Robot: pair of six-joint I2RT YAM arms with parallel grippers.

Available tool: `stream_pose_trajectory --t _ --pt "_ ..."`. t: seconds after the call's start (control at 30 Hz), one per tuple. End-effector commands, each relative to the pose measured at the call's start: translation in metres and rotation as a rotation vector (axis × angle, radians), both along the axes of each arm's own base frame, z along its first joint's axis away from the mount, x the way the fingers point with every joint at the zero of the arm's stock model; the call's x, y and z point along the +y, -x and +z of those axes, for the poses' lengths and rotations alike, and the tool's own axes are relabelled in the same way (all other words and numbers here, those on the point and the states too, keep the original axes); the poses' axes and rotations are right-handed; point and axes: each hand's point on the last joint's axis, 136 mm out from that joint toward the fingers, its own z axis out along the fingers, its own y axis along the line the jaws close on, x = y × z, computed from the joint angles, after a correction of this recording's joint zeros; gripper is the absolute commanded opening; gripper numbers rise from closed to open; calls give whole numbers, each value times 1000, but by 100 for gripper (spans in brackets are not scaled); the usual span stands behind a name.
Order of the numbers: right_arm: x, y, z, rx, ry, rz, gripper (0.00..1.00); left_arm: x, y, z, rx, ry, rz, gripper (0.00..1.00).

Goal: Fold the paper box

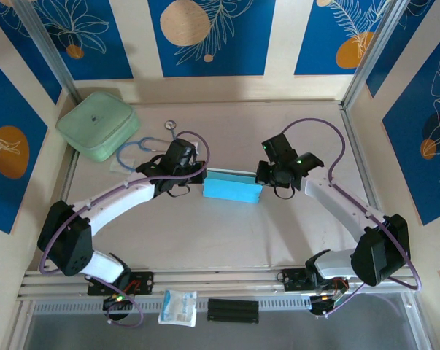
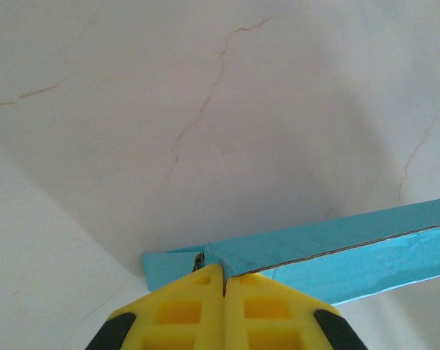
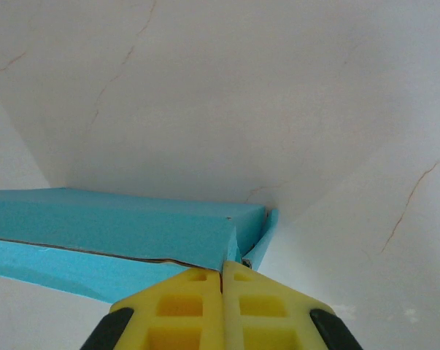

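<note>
Pale marbled table (image 1: 205, 237), blue floral panels on the walls around it. paper box (image 1: 233, 188) is held up above mid-table, sky-blue, long axis running left-right, with one gripper at each end.

left gripper (image 1: 198, 173): jaws fully closed, tips against the box's left end. In the left wrist view the yellow fingers (image 2: 187, 310) meet with no gap. The left gripper (image 2: 223, 271) tip sits right at the seam on the paper box (image 2: 351, 255). Can't tell whether any card is pinched between them.

right gripper (image 1: 263, 176): same, jaws closed, tips touching the box's right end. In the right wrist view the right gripper (image 3: 222, 267) meets the end corner of the paper box (image 3: 117, 226), beside a small upright flap. Can't tell if it's pinching.

Far left: pale green case (image 1: 98, 125), with a stethoscope (image 1: 171, 125) just right of it. Near rail: small packet (image 1: 178, 307) and a black bar (image 1: 233, 310), both well apart from the box.
</note>
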Motion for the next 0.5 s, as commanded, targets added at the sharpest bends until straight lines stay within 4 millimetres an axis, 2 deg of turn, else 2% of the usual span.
stream_pose_trajectory --t 0.0,0.1,0.27,0.47 --pt "-24 47 -49 223 107 -70 2 -2 0 1 17 -2 9 2" --pt "-20 50 -62 235 77 -80 2 -4 1 5 14 6 4 2" --pt "-23 47 -70 225 99 -92 1 -2 4 6 11 3 3 3" --pt "-19 40 -59 193 96 -68 0 1 6 7 6 1 8 6"
